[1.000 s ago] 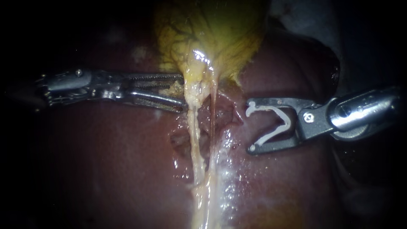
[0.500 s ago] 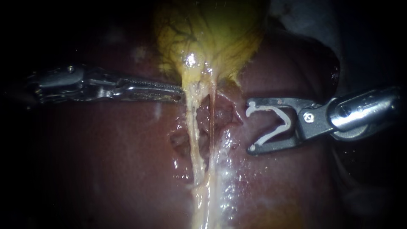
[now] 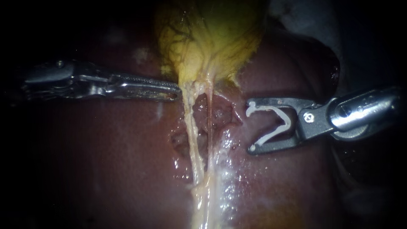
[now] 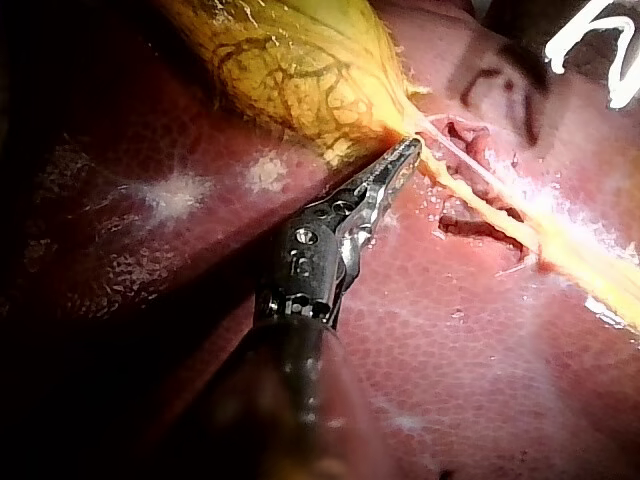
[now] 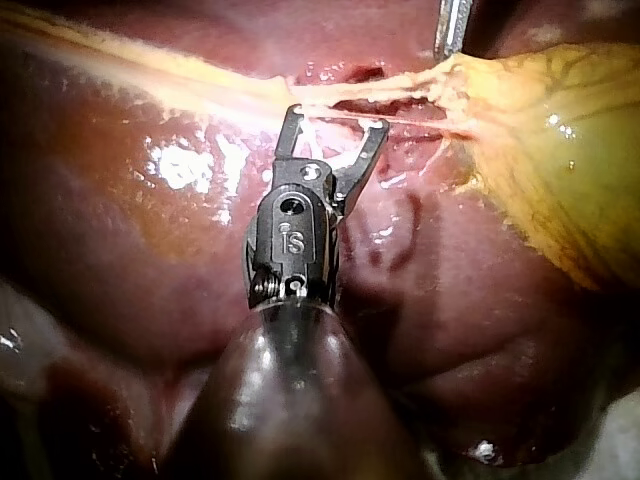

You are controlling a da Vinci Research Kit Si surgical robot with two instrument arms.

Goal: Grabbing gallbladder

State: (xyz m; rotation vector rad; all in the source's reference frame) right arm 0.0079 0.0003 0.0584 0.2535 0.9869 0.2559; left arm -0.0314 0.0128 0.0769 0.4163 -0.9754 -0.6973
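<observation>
The yellow-green gallbladder (image 3: 212,38) narrows to a neck over the dark red liver (image 3: 106,161). My left instrument (image 3: 174,91) comes in level from the left, and its toothed jaws lie together on the left edge of that neck. The left wrist view shows its jaw tips (image 4: 408,152) pinching the yellow tissue where the gallbladder (image 4: 300,60) tapers. From the neck a pale tube (image 3: 190,123) and a thin reddish tube (image 3: 210,114) run down, stretched. My right instrument (image 3: 250,125) waits right of the tubes. Its wide jaws carry a white clip (image 3: 280,123) and touch no tissue.
Raw, wet liver bed (image 3: 220,118) lies between and right of the tubes, with glistening pale tissue (image 3: 212,195) lower down. In the right wrist view the right instrument (image 5: 335,118) stands just short of the tubes, the gallbladder (image 5: 560,150) beside it and the left instrument's shaft (image 5: 452,25) beyond.
The left instrument's jaws, open around the gallbladder neck a second ago, have shut on it and drawn back left and upward. The neck rose and the tubes stretched. The right instrument has not moved.
</observation>
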